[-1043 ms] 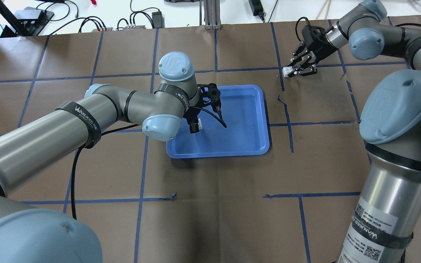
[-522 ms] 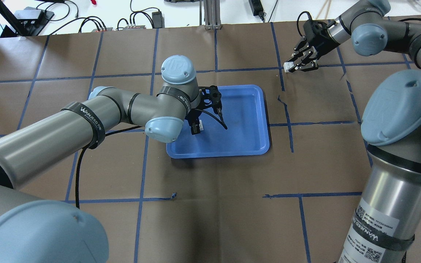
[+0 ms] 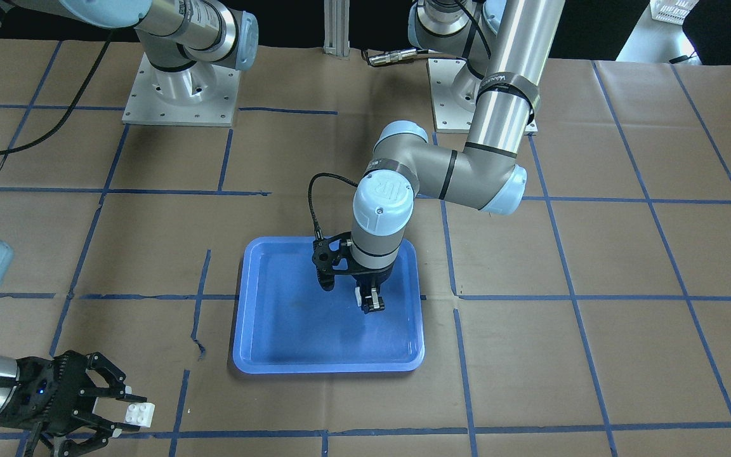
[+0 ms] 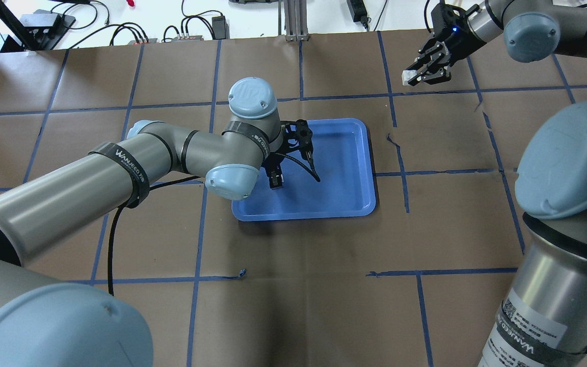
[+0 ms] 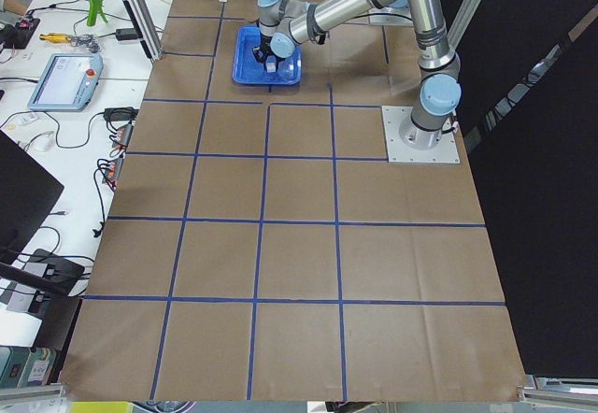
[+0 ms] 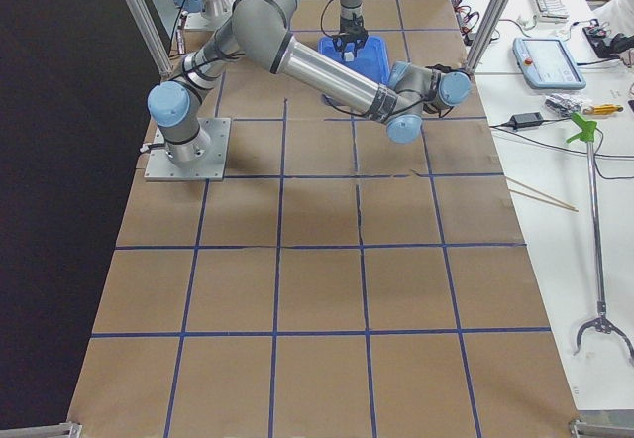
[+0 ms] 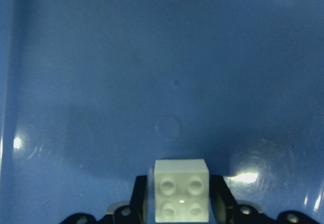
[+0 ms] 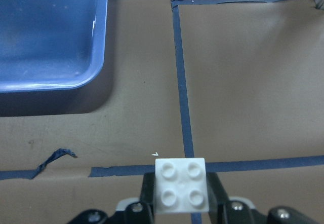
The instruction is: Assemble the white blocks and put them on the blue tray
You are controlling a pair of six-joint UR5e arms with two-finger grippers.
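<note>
The blue tray [image 4: 344, 168] lies at the table's middle; it also shows in the front view [image 3: 289, 336]. My left gripper [image 4: 275, 179] points down over the tray's left part, part open around a white block [image 7: 181, 196] with four studs, low over the tray floor [image 7: 177, 57]. My right gripper [image 4: 417, 76] is at the far right of the table, away from the tray, shut on a second white block [image 4: 406, 77], which also shows in the front view [image 3: 137, 412] and in the right wrist view [image 8: 180, 185]. That block hangs over brown paper and blue tape.
The table is covered in brown paper with a grid of blue tape [image 4: 400, 153]. A corner of the tray [image 8: 50, 31] shows at the upper left of the right wrist view. Cables and power bricks [image 4: 191, 28] lie beyond the far edge.
My right gripper has moved up with its white block. My left arm has shifted slightly right over the tray and opened its gripper a little around its block.
</note>
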